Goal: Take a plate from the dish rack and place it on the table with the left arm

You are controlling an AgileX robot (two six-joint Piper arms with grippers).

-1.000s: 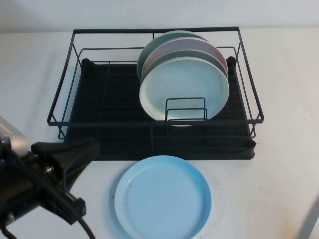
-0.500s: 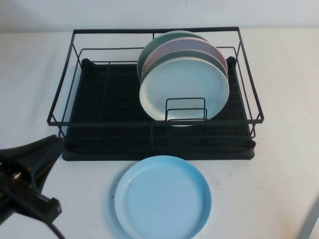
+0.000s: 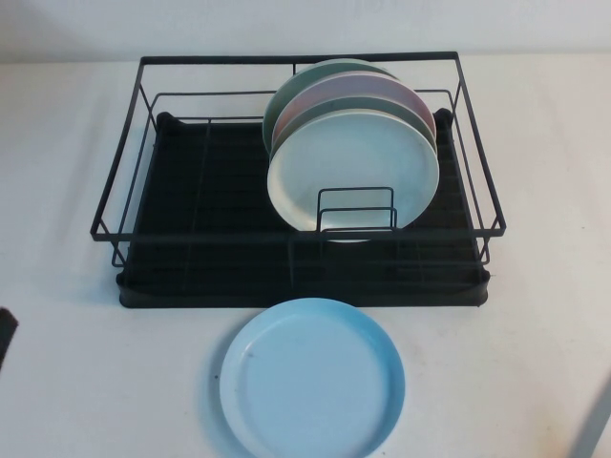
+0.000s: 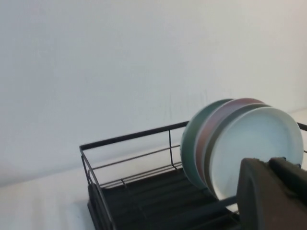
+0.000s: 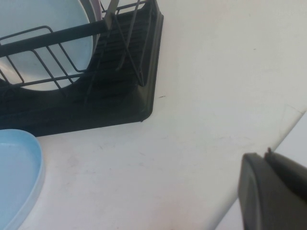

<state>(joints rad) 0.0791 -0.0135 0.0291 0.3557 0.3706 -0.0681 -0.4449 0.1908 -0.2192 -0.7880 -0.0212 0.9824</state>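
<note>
- Lying flat on the white table (image 3: 535,363), the sky-blue plate (image 3: 312,378) sits just in front of the dish rack (image 3: 191,239), its rim close to the rack's black tray base but not overlapping it.
- In the right wrist view a curved slice of the same plate (image 5: 17,177) shows near the rack's front corner (image 5: 144,103), resting on the table (image 5: 201,120).
- Inside the rack, a pale mint-white plate (image 3: 353,176) stands on edge at the front of a row, held by small upright wire loops (image 3: 355,212); a pink plate (image 3: 368,91) and a green plate (image 3: 286,100) stand behind it.
- The left gripper (image 4: 271,194) is well apart from the blue plate: only a dark sliver of the left arm (image 3: 5,334) shows at the left edge of the high view, on the near left part of the table.
- From the left wrist view, one dark bulky part of that gripper shows in front of the standing plates; I cannot tell whether its fingers are spread or pressed together.
- The right gripper (image 5: 273,194) hangs over bare table beside the rack's right end, away from the blue plate; only a dark corner of it shows, so I cannot tell how its fingers stand.
- A pale grey strip at the table's edge shows at the high view's lower right corner.
</note>
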